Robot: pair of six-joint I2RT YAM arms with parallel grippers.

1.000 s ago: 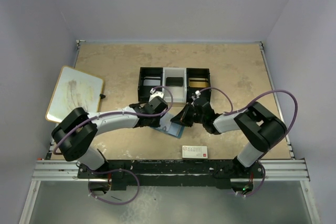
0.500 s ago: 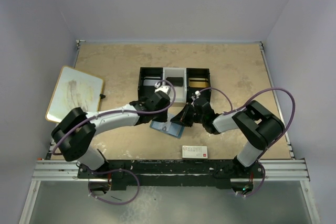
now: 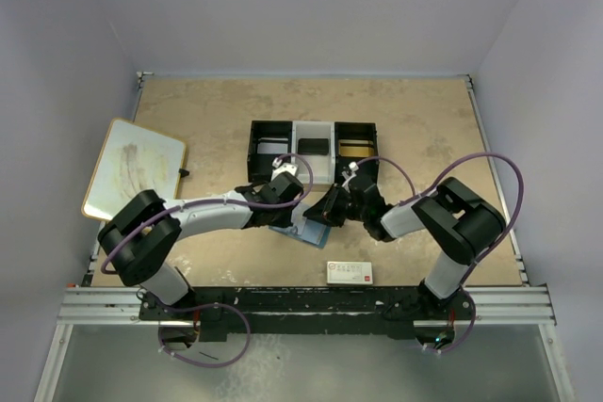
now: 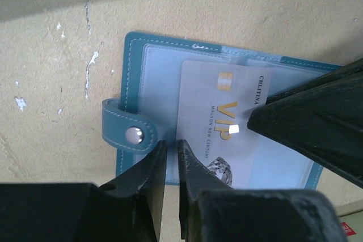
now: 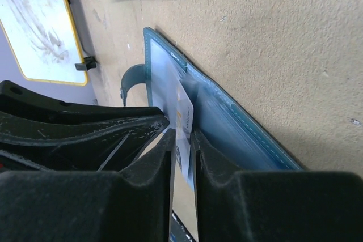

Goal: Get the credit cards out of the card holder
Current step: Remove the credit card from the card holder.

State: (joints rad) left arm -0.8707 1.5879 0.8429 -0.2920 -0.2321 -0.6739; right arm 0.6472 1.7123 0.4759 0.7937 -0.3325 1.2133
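The blue card holder (image 4: pixel 133 83) lies open on the table, snap tab (image 4: pixel 127 134) to its left. A pale grey-white credit card (image 4: pixel 218 111) printed VIP lies on its inner pockets. My left gripper (image 4: pixel 171 144) is over the holder's near edge, its jaws a narrow slit apart with the holder and table showing through. My right gripper (image 5: pixel 182 137) straddles the card (image 5: pixel 184 111), jaws a little wider than the card, which stands partly out of the holder (image 5: pixel 244 128). From above, both grippers (image 3: pixel 281 212) (image 3: pixel 327 212) meet over the holder (image 3: pixel 306 232).
A black-and-white compartment tray (image 3: pixel 256 152) stands just behind the grippers. A white box with red print (image 3: pixel 350 272) lies near the front edge. A yellow-rimmed white board (image 3: pixel 132 168) lies at the left.
The left gripper shifted toward the tray half a second ago and has come back over the holder. The right gripper's jaws have loosened around the card.
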